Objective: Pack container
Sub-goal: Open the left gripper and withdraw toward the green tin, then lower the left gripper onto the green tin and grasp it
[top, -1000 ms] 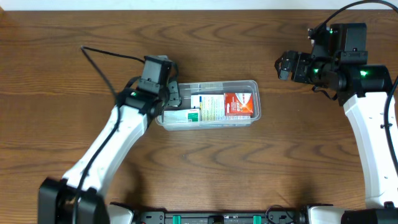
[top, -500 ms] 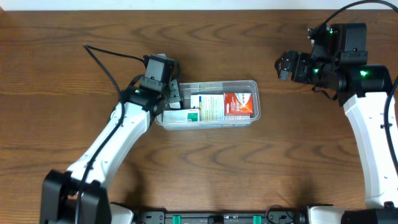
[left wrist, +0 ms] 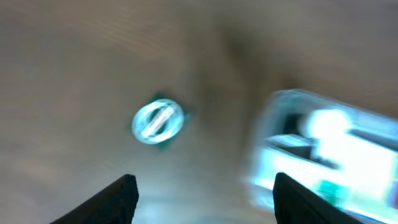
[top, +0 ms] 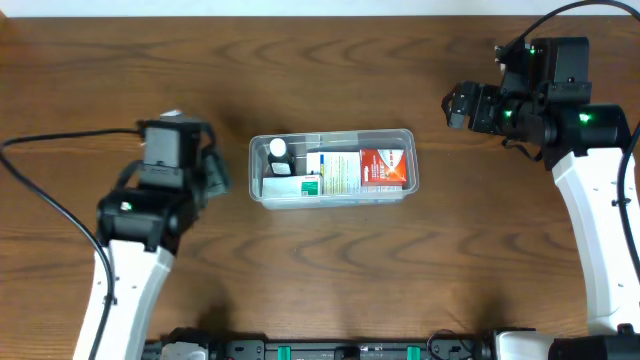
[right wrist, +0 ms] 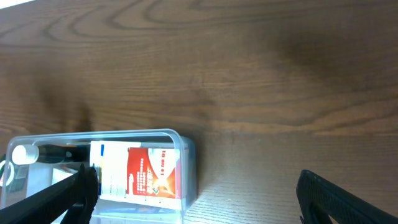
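The container (top: pixel 332 168), a clear tub, lies at the table's middle. Inside it are a red and white box (top: pixel 383 167), a green and white box (top: pixel 322 178) and a small white-capped bottle (top: pixel 278 151) at its left end. My left gripper (top: pixel 214 178) hangs just left of the tub, open and holding nothing. In its blurred wrist view the container (left wrist: pixel 323 149) shows at the right. My right gripper (top: pixel 456 104) hovers open at the far right, apart from the tub. Its wrist view shows the container (right wrist: pixel 186 155) and the red box (right wrist: pixel 152 171).
A small round pale thing (left wrist: pixel 157 121), too blurred to name, lies on the wood in the left wrist view. A black cable (top: pixel 60 145) trails from the left arm towards the table's left edge. The brown wooden table (top: pixel 330 270) surrounds the tub.
My left gripper has opened and drawn back to the left, off the container's left end. The white-capped bottle now stands uncovered there. The right arm has not moved.
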`<state>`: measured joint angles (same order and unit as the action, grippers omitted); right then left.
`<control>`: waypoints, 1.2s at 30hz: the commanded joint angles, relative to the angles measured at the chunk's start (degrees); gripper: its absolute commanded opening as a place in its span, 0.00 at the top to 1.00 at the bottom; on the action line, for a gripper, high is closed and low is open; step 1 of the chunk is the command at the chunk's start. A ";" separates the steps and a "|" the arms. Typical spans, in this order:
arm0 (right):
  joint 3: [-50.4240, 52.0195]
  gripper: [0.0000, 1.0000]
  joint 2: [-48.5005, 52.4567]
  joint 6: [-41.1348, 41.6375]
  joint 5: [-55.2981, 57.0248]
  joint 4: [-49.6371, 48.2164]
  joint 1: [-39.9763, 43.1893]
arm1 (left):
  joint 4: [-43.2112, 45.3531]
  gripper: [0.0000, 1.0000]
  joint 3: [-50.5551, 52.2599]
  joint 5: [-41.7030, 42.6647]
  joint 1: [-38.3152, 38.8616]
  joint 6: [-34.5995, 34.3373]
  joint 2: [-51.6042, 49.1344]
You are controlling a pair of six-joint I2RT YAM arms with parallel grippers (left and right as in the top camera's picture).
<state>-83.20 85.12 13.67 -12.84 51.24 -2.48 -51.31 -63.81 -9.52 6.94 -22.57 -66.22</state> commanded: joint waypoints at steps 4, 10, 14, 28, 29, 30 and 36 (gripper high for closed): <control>-0.26 0.01 -0.46 0.68 0.20 0.02 0.22 | 0.28 0.26 2.21 2.80 -9.68 -1.75 -11.87; -0.26 0.01 -0.46 0.68 0.20 0.00 0.22 | 4.68 0.25 2.21 5.81 -12.17 11.54 -26.01; -0.26 0.01 -0.46 0.68 0.20 0.00 0.22 | 7.30 0.25 2.21 7.45 -12.17 21.49 -32.76; -0.26 0.01 -0.48 0.68 0.20 0.00 0.22 | 15.26 0.25 2.21 7.45 -12.17 30.60 -37.68; -0.26 0.01 -0.46 0.68 0.20 0.00 0.22 | 15.45 0.25 2.21 7.54 -12.17 30.97 -37.68; -0.26 0.01 -0.46 0.68 0.20 0.00 0.22 | 15.45 0.25 2.21 7.65 -12.17 31.45 -37.68; -0.26 0.01 -0.48 0.68 0.20 0.00 0.22 | 11.67 0.24 2.21 11.08 -12.17 31.85 -37.68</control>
<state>-83.20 85.12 13.65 -12.84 51.27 -2.48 -38.72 -61.89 -1.58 -5.10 7.81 -102.78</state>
